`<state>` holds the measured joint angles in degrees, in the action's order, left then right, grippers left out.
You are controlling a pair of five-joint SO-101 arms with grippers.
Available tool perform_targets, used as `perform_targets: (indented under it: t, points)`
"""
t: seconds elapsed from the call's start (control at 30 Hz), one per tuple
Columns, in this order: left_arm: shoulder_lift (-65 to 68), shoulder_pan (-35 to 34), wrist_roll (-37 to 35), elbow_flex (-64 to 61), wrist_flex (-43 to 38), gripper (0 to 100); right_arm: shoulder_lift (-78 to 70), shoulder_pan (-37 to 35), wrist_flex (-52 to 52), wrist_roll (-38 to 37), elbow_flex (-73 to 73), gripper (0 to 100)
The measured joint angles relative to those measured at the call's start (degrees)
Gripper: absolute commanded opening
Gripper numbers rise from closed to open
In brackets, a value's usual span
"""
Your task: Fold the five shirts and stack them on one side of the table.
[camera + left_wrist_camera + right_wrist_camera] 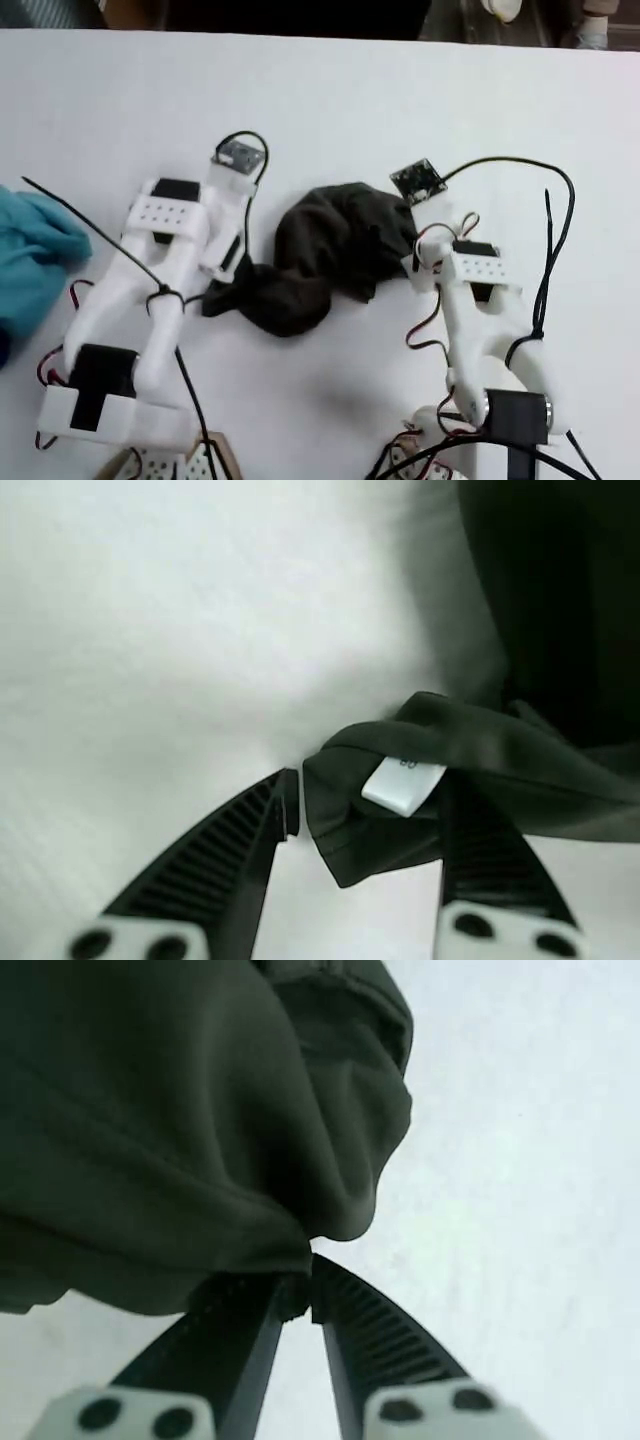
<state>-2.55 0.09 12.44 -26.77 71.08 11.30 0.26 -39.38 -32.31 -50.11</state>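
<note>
Right claw (pixel 308 1295) pinching dark shirt (pixel 320 255), bunched, long axis diagonal

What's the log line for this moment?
left gripper: open, astride dark shirt | right gripper: shut on dark shirt | blue cloth: lying apart

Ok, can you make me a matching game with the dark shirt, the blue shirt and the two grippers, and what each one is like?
1 dark shirt
2 blue shirt
3 left gripper
4 right gripper

A shut, pinching cloth
B open around a white tag
C bunched up in the middle of the table
D off at the side, alone

Pairs: 1-C, 2-D, 3-B, 4-A
</note>
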Motion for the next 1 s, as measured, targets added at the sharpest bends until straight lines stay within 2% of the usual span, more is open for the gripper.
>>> perform_targets:
  t: [0.07, 0.23, 0.3, 0.77, 1.0]
  points:
    - [0.0, 0.0, 0.0, 0.0, 0.0, 25, 0.0, 0.0, -0.79, 0.0, 0.0, 6.1]
    - [0.0, 0.0, 0.0, 0.0, 0.0, 25, 0.0, 0.7, -3.52, 0.0, 0.0, 27.5]
    - [0.0, 0.0, 0.0, 0.0, 0.0, 25, 0.0, 0.62, -5.27, 0.0, 0.0, 31.0]
    - [0.0, 0.0, 0.0, -0.18, 0.0, 25, 0.18, 0.62, -12.84, 0.0, 0.18, 27.9]
    - [0.0, 0.0, 0.0, -0.18, 0.0, 25, 13.71, -1.05, -21.19, 0.09, 0.18, 27.9]
